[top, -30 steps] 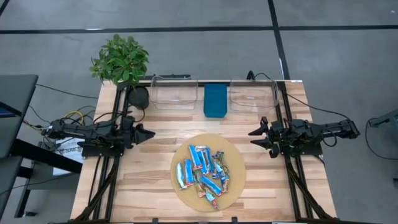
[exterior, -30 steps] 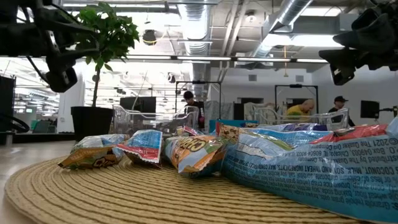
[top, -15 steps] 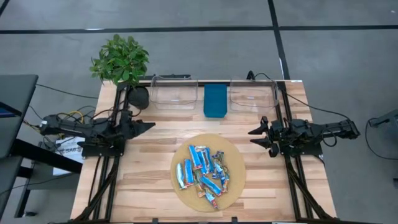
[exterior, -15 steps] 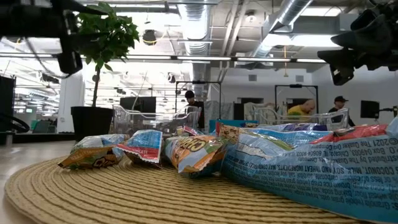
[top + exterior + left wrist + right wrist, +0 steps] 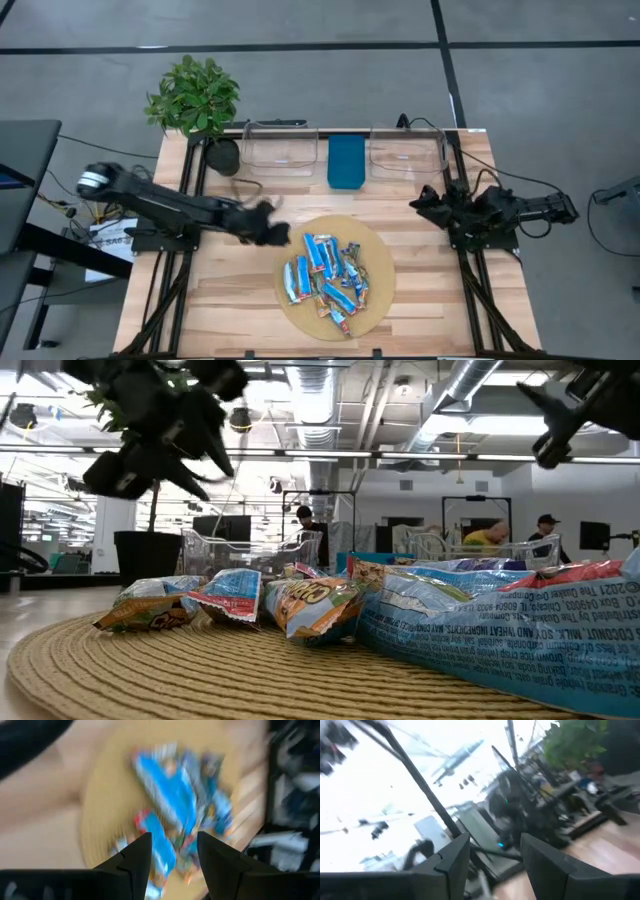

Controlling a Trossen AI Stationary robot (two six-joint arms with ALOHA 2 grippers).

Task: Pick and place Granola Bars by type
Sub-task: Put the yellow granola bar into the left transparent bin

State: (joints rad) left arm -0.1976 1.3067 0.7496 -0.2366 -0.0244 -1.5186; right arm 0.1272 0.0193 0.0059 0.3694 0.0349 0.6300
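Left gripper [image 5: 272,232] beside mat [image 5: 290,245], wrist-view fingers [image 5: 134,854] parted over Granola Bars [image 5: 170,805]

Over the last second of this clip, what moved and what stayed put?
The left gripper swung out from the table's left side toward the round mat, open and empty. The right gripper, also open, shifted slightly by the right edge. The Granola Bars lie untouched; both clear bins are unmoved.

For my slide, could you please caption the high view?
Left gripper open beside the woven mat of granola bars; right gripper open at the table's right edge.
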